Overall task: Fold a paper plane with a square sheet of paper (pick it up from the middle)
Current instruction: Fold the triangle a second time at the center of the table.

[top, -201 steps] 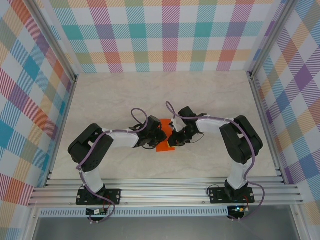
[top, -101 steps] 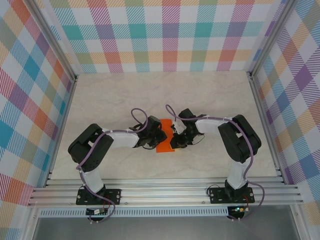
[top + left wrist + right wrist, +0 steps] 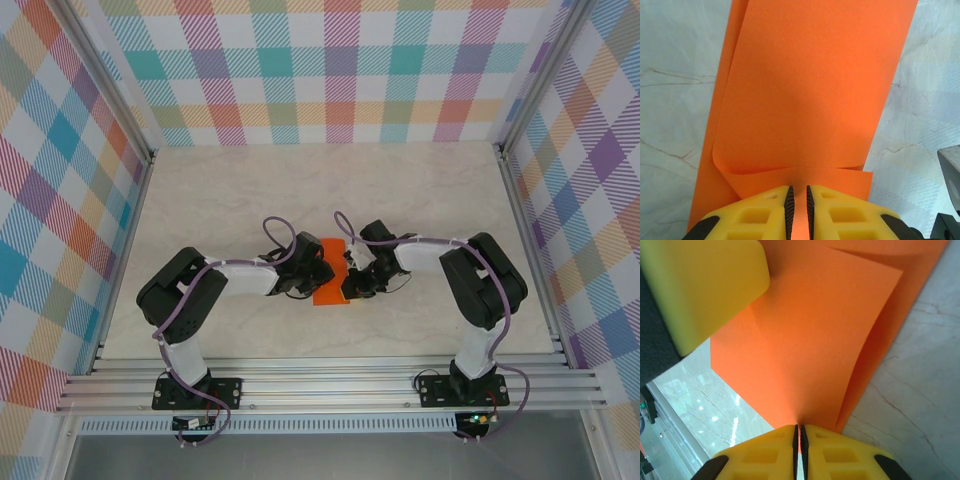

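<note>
Now, the right gripper (image 3: 352,280) has edged a little outward and toward the front at the right side of the square sheet of paper (image 3: 330,272) compared with a second ago, and more orange shows between the arms. The left gripper (image 3: 305,278) at the sheet's left side has hardly shifted. Judgement: a flap is being carried across, so the task is still in an early fold, with no dart shape yet. The sheet lies on the worktop (image 3: 300,190) between the two grippers. Left wrist view: the paper (image 3: 810,90) curls up and over itself, upper layer loose and unflattened, no hard crease. The left gripper (image 3: 798,192) is nearly closed, clenched on the sheet's near edge, orange showing in the slit. Right wrist view: the right gripper (image 3: 798,429) is pinched tight on a raised fold of the sheet (image 3: 810,340), a hairline of orange between its pads. Both grips look secure.
</note>
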Tool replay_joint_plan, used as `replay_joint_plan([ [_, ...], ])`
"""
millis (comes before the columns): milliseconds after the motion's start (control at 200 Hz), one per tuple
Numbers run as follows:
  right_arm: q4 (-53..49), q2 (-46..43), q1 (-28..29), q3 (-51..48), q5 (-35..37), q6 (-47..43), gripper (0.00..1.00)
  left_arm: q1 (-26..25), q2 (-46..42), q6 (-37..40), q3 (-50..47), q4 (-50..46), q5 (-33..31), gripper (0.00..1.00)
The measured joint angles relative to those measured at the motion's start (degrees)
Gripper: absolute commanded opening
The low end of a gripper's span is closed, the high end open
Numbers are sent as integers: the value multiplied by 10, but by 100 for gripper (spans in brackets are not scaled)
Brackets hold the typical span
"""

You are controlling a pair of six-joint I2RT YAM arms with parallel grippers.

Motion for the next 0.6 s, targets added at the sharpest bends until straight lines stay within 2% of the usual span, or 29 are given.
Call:
replay_joint_plan([
  [600, -27, -31, 0, -24, 24, 15, 14, -1, 2, 0, 1, 1, 2, 18],
])
